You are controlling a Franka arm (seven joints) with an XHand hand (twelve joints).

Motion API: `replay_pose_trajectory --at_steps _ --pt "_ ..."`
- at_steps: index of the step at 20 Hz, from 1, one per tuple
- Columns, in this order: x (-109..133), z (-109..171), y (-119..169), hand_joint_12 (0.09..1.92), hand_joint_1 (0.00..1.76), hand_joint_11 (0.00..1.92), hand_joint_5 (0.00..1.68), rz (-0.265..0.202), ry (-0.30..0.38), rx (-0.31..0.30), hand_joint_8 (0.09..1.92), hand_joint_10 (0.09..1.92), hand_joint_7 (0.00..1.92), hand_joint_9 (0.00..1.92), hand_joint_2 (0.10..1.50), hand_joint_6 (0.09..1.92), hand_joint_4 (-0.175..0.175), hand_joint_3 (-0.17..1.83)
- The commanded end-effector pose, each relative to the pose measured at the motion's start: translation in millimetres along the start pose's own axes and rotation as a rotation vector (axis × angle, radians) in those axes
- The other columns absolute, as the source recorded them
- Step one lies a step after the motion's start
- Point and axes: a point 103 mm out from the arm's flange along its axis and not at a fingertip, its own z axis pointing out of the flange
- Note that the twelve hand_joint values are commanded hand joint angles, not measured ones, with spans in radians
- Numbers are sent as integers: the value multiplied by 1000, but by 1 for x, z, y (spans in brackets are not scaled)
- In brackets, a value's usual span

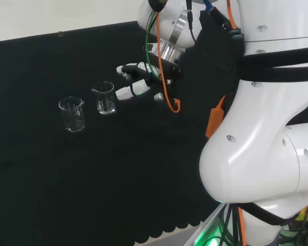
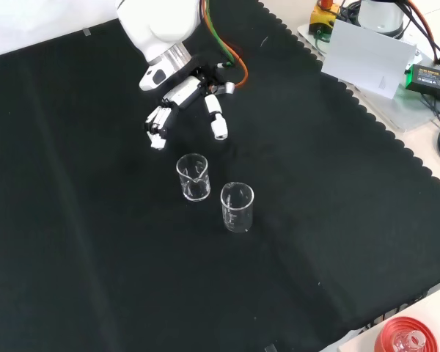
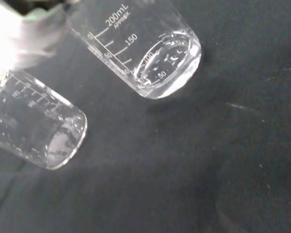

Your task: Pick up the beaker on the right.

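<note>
Two clear glass beakers stand upright on the black cloth, the one nearer the hand with a little clear liquid at its bottom. In the head view one beaker (image 1: 72, 114) is on the left and the other beaker (image 1: 106, 98) is to its right, nearer the hand (image 1: 139, 81). In the front view the nearer beaker (image 2: 193, 177) stands just below the hand (image 2: 185, 94), and the farther beaker (image 2: 237, 207) is lower right of it. The hand is open, with its fingers (image 2: 218, 122) spread and pointing down toward the nearer beaker, a short gap away from it. The wrist view shows both beakers close up, one with printed marks (image 3: 150, 53) and one beside it (image 3: 39, 131).
The arm's white links (image 1: 267, 128) stand at the right of the head view. In the front view, a white box and cables (image 2: 367, 55) lie beyond the cloth's scalloped edge at the upper right. A red ribbed ring (image 2: 407, 339) sits at the lower right corner.
</note>
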Motion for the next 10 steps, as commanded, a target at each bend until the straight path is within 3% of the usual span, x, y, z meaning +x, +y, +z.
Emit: replay_pose_trajectory --at_steps 1,10 --pt "-1 7 7 1250 812 0 387 -10 71 -25 684 687 253 377 512 87 -90 640" --pt "2 23 11 1274 833 0 393 -24 107 -35 695 684 277 393 502 87 -88 659"
